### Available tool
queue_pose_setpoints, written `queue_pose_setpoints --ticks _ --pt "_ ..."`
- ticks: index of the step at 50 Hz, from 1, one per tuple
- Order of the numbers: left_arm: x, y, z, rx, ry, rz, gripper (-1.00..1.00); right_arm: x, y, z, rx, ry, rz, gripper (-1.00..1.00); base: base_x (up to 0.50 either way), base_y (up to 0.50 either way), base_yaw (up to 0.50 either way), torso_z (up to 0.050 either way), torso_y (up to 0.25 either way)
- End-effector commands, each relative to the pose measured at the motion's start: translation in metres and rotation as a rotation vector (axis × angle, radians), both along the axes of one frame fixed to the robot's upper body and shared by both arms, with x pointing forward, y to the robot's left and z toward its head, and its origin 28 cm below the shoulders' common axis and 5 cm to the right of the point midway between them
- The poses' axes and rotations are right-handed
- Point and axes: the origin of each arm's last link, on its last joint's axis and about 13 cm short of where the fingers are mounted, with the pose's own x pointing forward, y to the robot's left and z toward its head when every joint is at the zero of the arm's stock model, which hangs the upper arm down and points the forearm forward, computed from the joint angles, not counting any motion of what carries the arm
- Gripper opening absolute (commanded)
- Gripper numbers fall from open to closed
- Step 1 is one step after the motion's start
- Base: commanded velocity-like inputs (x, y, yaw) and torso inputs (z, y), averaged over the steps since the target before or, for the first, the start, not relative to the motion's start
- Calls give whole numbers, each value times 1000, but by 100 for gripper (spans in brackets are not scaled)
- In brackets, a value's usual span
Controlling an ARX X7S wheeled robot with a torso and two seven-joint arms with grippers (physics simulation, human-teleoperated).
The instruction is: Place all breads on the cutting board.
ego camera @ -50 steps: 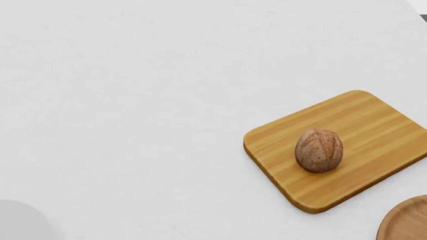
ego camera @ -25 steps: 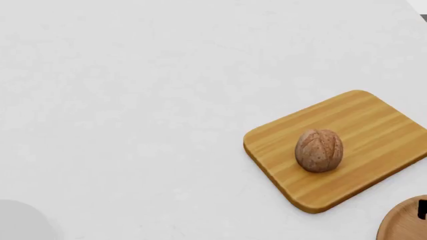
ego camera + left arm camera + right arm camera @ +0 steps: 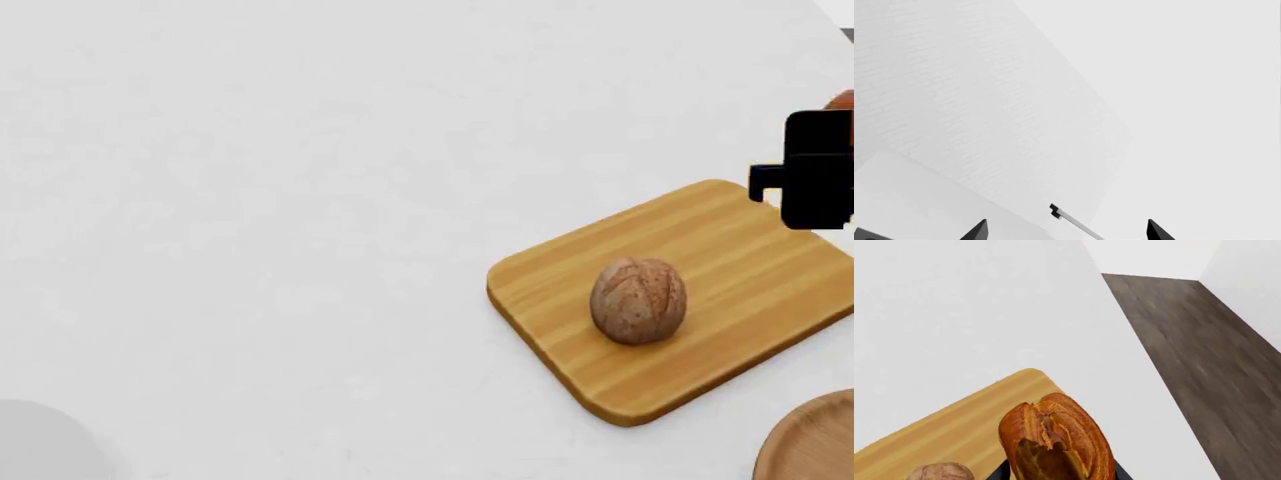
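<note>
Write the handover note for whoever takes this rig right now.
Right gripper: shut on the orange-brown bread, carried above the cutting board near its far corner.
Left gripper: open, empty, away from the table.
Done: the brown roll lies on the board.
Left: lower the orange-brown bread onto bare board beside the roll, release, withdraw.
</note>
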Motion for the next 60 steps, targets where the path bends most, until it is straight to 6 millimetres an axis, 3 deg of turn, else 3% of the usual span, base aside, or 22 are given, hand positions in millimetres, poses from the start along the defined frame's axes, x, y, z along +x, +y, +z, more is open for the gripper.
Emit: queue_pose_setpoints --ticks 1,18,23,39,60 --pt "0 0 1 5 0 0 100 50 22 43 -35 -96 40 -100 0 0 0 0 0" --pt "-1 -1 1 10 9 15 100 102 25 18 20 -48 40 -100 0 0 0 0 1" --pt "-1 0 1 9 14 16 100 105 32 -4 47 39 44 -100 0 0 0 0 2" --pt "-2 -1 2 17 17 20 100 112 48 -44 76 112 3 -100 0 0 0 0 1" --pt "-1 -2 3 27 22 25 100 111 41 -89 196 146 -151 -100 0 0 0 0 0"
